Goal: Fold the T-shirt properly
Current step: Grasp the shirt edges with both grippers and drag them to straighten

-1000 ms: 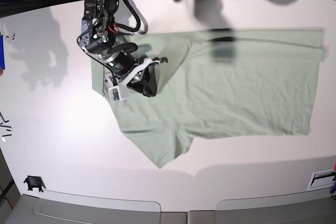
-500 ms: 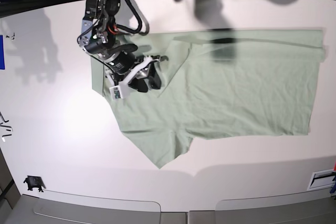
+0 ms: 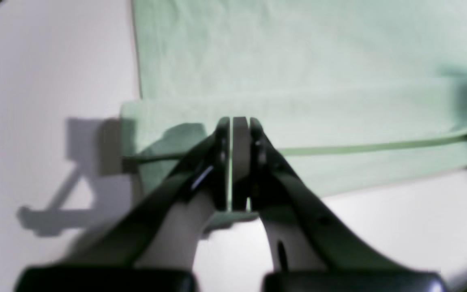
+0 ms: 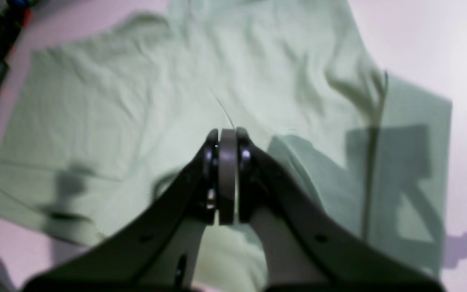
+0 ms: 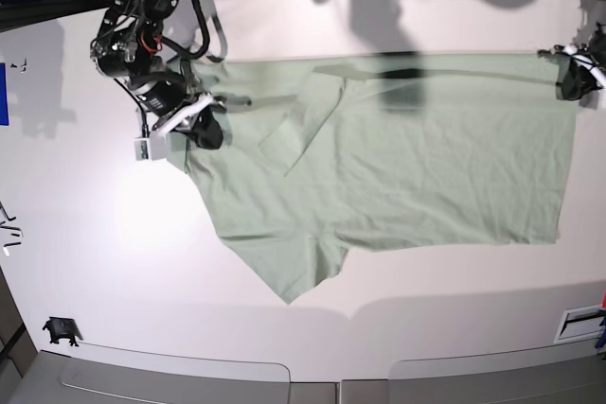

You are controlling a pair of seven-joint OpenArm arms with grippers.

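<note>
We saw a pale sage-green short-sleeved T-shirt of soft cloth [image 5: 417, 158] spread nearly flat across a white worktop [image 5: 114, 262], its body stretching between our two arms, with one sleeve pointing toward the near edge.

Our right gripper [image 4: 227, 140] sat at the collar end of the shirt, on the left of the base view [image 5: 204, 130]. Its jaws were pressed together. Cloth lay directly ahead of and beneath the jaws, rumpled into soft ridges, and a raised fold stood off to their right. Whether a pinch of cloth was caught between the jaws, we could not tell.

Our left gripper [image 3: 235, 125] sat at the hem end, at the far right corner in the base view [image 5: 573, 78]. Its jaws were closed above the cloth: a thin strip of green showed between them, and the folded edge of the shirt ran out to either side of the jaws, lifted slightly off the worktop. Cloth lay beneath and bare worktop behind these jaws.
</note>
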